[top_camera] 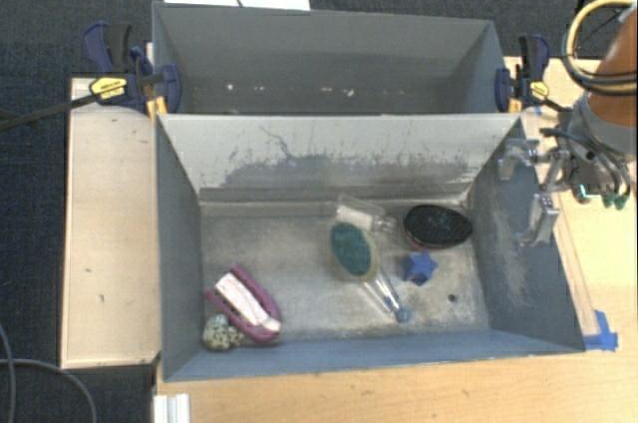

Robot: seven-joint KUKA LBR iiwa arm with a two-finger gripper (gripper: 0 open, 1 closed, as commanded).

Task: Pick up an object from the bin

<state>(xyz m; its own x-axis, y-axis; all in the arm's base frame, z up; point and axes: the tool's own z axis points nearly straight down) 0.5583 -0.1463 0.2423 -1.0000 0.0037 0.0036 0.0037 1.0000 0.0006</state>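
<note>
My gripper (pixel 529 196) hangs over the bin's right sloping wall, high above the floor, open with nothing between its fingers. Nearest to it, on the floor at the right, lies a black round disc (pixel 437 225). A small blue angular piece (pixel 420 267) sits just in front of the disc. Further left, a teal oval pad (pixel 351 249) rests beside a clear plastic tube with a blue tip (pixel 387 297).
A small clear plastic item (pixel 360 212) lies behind the teal pad. At the front left corner, a pink and purple object (pixel 245 305) lies next to a speckled ball (pixel 221 333). The arm comes in over the right rim.
</note>
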